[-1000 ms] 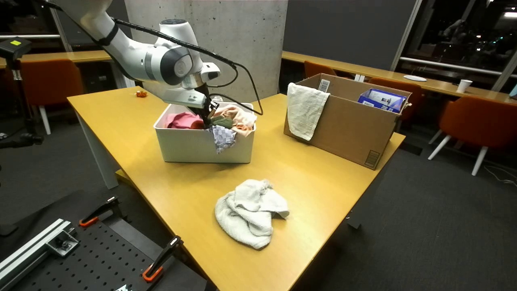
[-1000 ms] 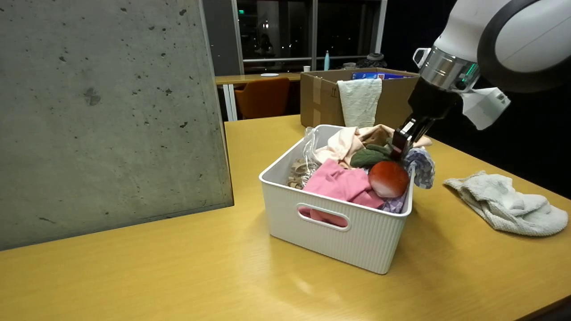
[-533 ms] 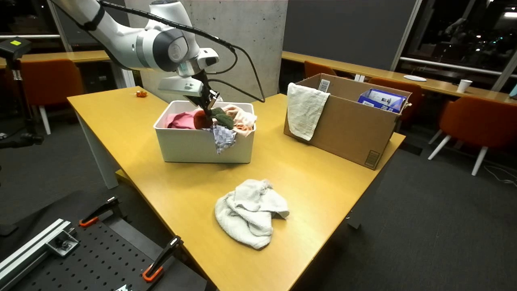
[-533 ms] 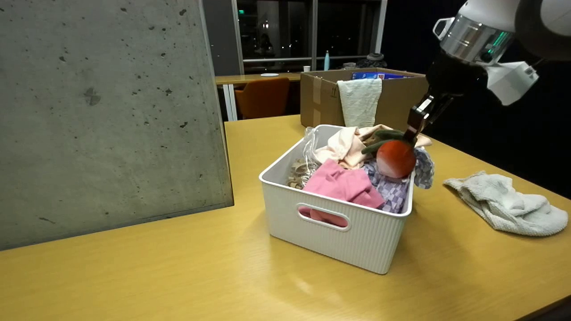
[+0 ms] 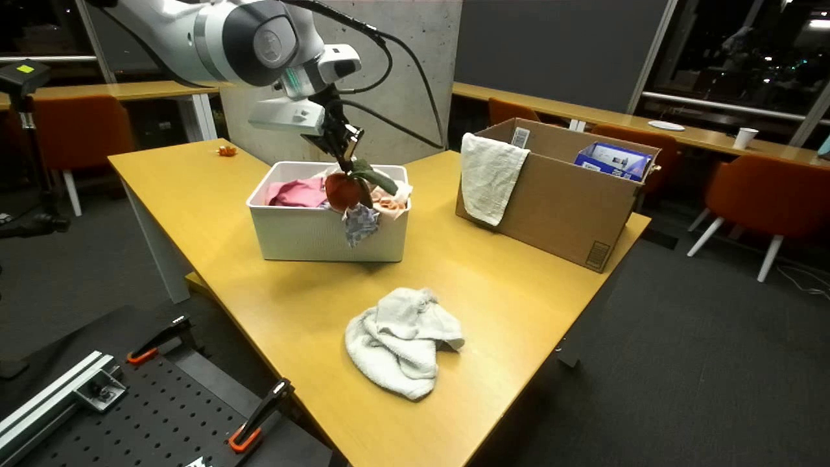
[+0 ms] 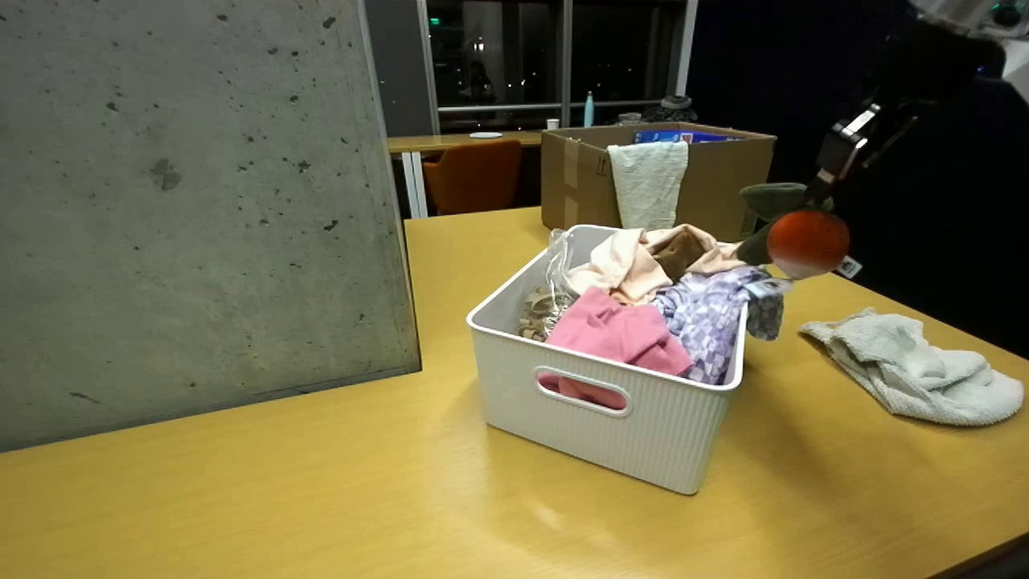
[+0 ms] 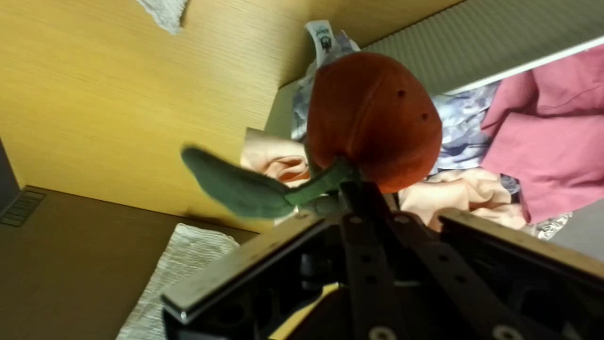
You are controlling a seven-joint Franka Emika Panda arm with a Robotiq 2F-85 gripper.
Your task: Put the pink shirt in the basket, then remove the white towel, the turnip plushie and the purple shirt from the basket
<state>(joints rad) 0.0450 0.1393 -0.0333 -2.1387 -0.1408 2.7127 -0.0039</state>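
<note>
The turnip plushie (image 6: 808, 241) hangs raised at the rim of the basket (image 6: 659, 434), held by the gripper (image 7: 359, 185), whose jaws are closed together on its green stalk. The wrist view shows that pinch closest, along with two small dark spots on the red body; a white printed label (image 7: 322, 42) juts out past it — I cannot tell what the label is attached to. Nor can I tell whether the plushie touches the cloth beneath.

An exterior view looks down on the pink shirt (image 6: 615, 330) inside the basket, with more pink visible through the slot (image 6: 583, 392) in the wall. Beside it the purple shirt (image 6: 703, 322) lies spread, an end over the rim; that hanging end shows in both exterior views. A peach cloth (image 6: 623, 269) lies behind, with a brown item (image 6: 679, 253) plainest from here.

The white towel (image 5: 405, 340) lies crumpled on the table (image 5: 292, 305), apart from the basket, whole in both exterior views. All three views show the pale cloth (image 5: 493, 178) over the side of the cardboard box (image 5: 551, 214), but the blue carton (image 5: 613, 162) inside appears in both exterior views — and a small orange object (image 5: 226, 151) in an exterior view alone.
</note>
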